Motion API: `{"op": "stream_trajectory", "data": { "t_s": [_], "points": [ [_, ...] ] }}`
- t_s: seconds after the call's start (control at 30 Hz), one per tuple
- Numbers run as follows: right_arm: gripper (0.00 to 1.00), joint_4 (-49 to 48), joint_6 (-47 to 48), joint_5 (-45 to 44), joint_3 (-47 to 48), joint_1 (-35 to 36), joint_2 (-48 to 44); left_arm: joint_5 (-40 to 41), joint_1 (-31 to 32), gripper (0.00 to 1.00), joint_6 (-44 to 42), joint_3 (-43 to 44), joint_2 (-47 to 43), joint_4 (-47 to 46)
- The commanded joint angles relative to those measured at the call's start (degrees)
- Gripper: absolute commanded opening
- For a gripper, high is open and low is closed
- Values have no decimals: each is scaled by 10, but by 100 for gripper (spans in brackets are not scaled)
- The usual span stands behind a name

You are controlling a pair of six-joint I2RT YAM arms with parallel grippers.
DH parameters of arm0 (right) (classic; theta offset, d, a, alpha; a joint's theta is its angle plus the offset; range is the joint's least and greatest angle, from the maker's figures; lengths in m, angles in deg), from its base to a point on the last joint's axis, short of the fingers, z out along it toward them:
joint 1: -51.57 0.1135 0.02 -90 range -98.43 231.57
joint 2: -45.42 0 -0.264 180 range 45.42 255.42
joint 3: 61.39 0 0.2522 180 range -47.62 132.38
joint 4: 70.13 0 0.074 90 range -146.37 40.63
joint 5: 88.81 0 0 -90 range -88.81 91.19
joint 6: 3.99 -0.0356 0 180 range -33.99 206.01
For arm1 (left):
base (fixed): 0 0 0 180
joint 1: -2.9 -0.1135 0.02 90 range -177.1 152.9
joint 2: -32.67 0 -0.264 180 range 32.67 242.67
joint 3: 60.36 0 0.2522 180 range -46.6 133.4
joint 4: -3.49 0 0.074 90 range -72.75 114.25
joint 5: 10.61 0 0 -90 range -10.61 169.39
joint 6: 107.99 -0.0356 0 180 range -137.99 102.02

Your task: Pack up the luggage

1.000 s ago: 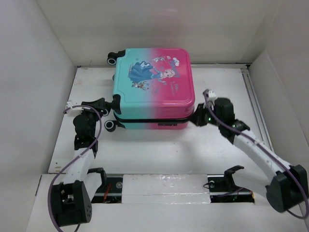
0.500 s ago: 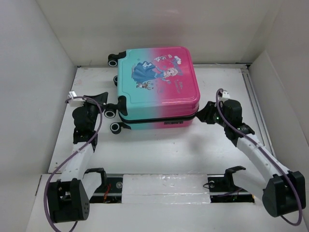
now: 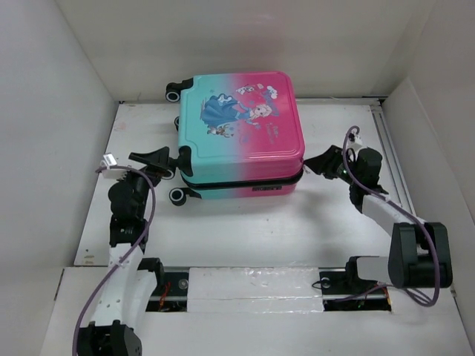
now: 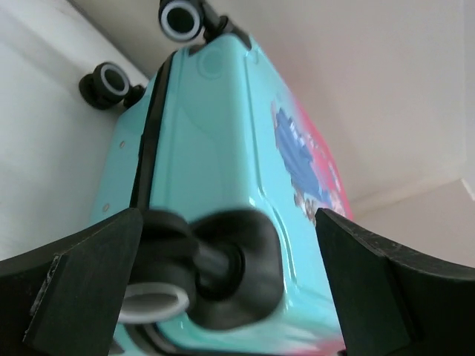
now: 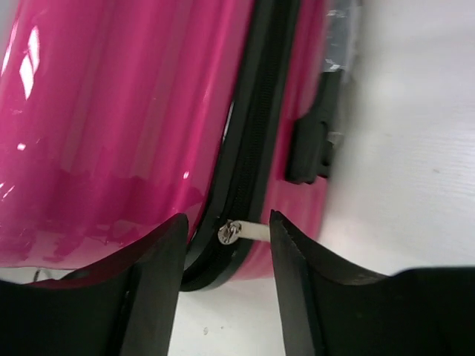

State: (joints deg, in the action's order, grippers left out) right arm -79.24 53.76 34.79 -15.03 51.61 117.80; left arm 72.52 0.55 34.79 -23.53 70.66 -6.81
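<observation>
the luggage (image 3: 239, 126) is seen lying flat and shut on the far half of the white table (image 3: 245, 230), with its printed face turned up, the teal half towards the left arm and the pink half towards the right. black-and-white wheels are carried on the teal end: a far wheel (image 3: 173, 93) is set close to the back wall (image 3: 223, 37), and a near wheel (image 3: 177, 196) is shown just off the near-left corner. the left gripper (image 3: 159, 163) is held well above the table beside the teal end with its fingers (image 4: 74, 289) spread wide apart. in the left wrist view a dark castor (image 4: 223, 263) of the case is framed between them, and whether it is touched by either finger cannot be told. the right gripper (image 3: 318, 164) is held at the pink end, just beside the shell, and its fingertips (image 5: 159, 267) are likewise parted. in the right wrist view a black zipper band (image 5: 256, 104) is seen running along the pink shell, and a small metal zipper pull (image 5: 239, 232) is placed in the gap between the fingertips. its tab is pointed towards one finger, though contact cannot be made out. a black fitting (image 5: 308, 148) is fixed on the shell beside the zipper band.
</observation>
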Motion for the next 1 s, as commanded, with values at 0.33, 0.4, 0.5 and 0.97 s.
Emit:
{"op": "stream_trajectory", "data": {
  "t_s": [0.33,0.4,0.5,0.97],
  "points": [
    [57,-129,-14,88,20,41,50,-39,1,100,57,-87,-28,18],
    [57,-112,-8,81,20,48,43,-39,1,100,71,-98,-21,-11],
    [54,-112,-8,75,20,54,43,-23,1,100,94,-103,16,-76],
    [52,-94,-20,50,-50,65,-3,76,1,100,175,-96,117,-260]
  ]
}}
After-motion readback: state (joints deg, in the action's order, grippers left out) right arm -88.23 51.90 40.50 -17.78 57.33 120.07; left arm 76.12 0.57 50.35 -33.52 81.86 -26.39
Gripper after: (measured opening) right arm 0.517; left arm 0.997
